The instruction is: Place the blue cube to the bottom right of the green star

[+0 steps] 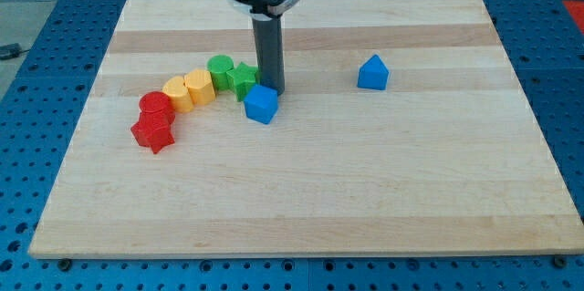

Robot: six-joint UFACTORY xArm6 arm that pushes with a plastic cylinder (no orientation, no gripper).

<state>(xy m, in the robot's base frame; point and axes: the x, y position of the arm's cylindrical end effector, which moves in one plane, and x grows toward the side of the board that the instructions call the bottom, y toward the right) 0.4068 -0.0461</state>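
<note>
Pale wooden board [365, 191] over a blue pegboard. Small blue plastic cube [261, 104] sits just below-right of the green plastic star [243, 80], about touching it; probably light, rigid, easy to slide, best pushed flat on a face. My tip [273, 90], a bare rod holding nothing, touches the cube's upper-right edge.

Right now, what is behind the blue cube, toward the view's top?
Directly behind the blue cube stands my tip, at its upper right edge. The green star sits up-left of the cube, its right side hidden by the rod, so contact there cannot be seen.
</note>
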